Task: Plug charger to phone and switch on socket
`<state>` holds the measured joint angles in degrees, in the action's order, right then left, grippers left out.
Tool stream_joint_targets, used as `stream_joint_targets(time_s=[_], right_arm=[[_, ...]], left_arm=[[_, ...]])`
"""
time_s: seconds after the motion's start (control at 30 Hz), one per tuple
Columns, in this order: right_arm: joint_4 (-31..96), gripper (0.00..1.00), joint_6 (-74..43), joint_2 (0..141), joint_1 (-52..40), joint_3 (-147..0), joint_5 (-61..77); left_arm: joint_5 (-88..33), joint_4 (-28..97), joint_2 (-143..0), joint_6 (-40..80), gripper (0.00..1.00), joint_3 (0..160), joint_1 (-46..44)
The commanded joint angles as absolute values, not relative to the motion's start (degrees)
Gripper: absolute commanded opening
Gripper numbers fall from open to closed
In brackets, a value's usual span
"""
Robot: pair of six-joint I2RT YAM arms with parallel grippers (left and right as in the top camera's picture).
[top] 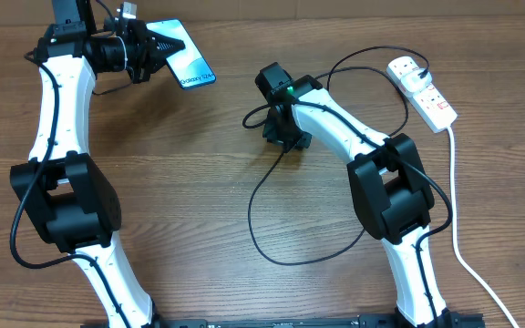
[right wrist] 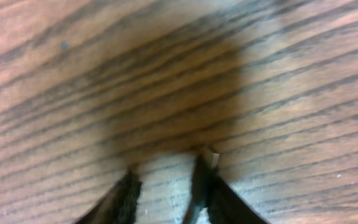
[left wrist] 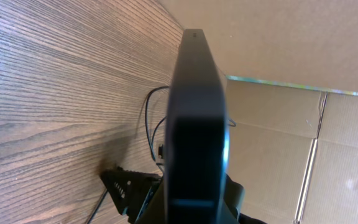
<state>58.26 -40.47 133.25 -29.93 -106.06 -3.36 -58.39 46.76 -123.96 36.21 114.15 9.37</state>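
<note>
Edge-on and close to the lens in the left wrist view sits the small rectangular smartphone (left wrist: 194,124), black-edged, its thin dark side running up the middle of the picture. From overhead the phone (top: 188,68) shows a light-blue gradient screen facing up and is held skewed near the far edge of the brown wood-grain bench (top: 199,182), left of the middle. The left pincer (top: 169,46) is closed on one end of it, black fingers (left wrist: 126,186) pressed to its sides. The phone is held clear of the wood. Behind it stands a wall of plain cardboard (left wrist: 291,155).

Toward the middle of the bench the right pincer (top: 285,141) points down at the wood. Its wrist view shows the two black fingers (right wrist: 126,193) a narrow way apart just above the grain, bare wood between them. A small pale-tipped piece (right wrist: 211,158) sits against the inner side of one finger. I cannot tell what it is or whether it is gripped. The long thin black charger cable (top: 255,219) runs from beneath this pincer in a wide loop toward the near edge. Another stretch of it arcs over toward the far right corner.

Near that corner lies the white oblong power strip (top: 424,91) with red markings, angled. Its thick white cord (top: 454,210) trails toward the near right corner.
</note>
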Motion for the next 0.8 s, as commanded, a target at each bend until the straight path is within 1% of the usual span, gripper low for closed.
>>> stream_joint_targets(time_s=[0.0, 0.1, 0.17, 0.2, 0.23, 0.27, 0.37, 0.4, 0.5, 0.53, 0.6, 0.63, 0.7, 0.77], right_arm=[[59.9, 0.43, -40.5, 132.9, -29.1, -104.6, -1.2], [62.6, 0.44, -40.4, 132.9, -27.4, -105.1, -1.3], [63.9, 0.46, -40.0, 132.9, -26.4, -105.5, -1.3], [64.7, 0.50, -38.9, 132.9, -25.9, -105.7, -1.1], [65.5, 0.55, -38.1, 132.9, -25.4, -105.8, -1.2], [66.2, 0.65, -37.4, 132.9, -25.1, -105.8, -1.2], [67.4, 0.70, -37.4, 132.9, -25.0, -105.8, -1.2], [67.6, 0.82, -37.2, 132.9, -25.1, -105.8, -1.3], [68.6, 0.95, -36.3, 132.9, -25.1, -105.9, -0.5], [69.3, 1.00, -34.0, 132.9, -25.0, -106.1, 1.7], [70.6, 1.00, -29.3, 132.9, -25.0, -107.0, 7.7], [71.7, 1.00, -29.3, 132.9, -25.0, -107.6, 8.0], [75.2, 1.00, -29.6, 132.9, -25.0, -109.4, 5.1], [78.4, 1.00, -33.0, 132.9, -25.0, -111.4, 1.0]], left_arm=[[-59.8, 46.5, -121.6, 35.1, 0.04, 115.7, 9.0], [-59.8, 46.6, -121.6, 35.1, 0.04, 115.7, 9.0], [-59.8, 46.6, -121.6, 35.1, 0.04, 115.7, 9.0], [-59.8, 46.5, -121.6, 35.1, 0.04, 115.7, 9.0], [-59.8, 46.5, -121.6, 35.1, 0.04, 115.7, 9.0], [-59.8, 46.5, -121.6, 35.1, 0.04, 115.7, 9.0], [-59.8, 46.5, -121.6, 35.1, 0.04, 115.7, 9.0], [-59.8, 46.5, -121.6, 35.1, 0.04, 115.7, 9.0], [-59.8, 46.5, -121.6, 35.1, 0.04, 115.7, 9.0], [-59.8, 46.5, -121.6, 35.1, 0.04, 115.7, 9.0], [-59.8, 46.5, -121.6, 34.7, 0.04, 115.7, 9.0], [-59.8, 46.5, -121.6, 34.7, 0.04, 115.7, 9.0], [-59.8, 46.5, -121.6, 34.7, 0.04, 115.7, 9.0], [-59.8, 46.5, -121.6, 34.7, 0.04, 115.7, 9.0]])
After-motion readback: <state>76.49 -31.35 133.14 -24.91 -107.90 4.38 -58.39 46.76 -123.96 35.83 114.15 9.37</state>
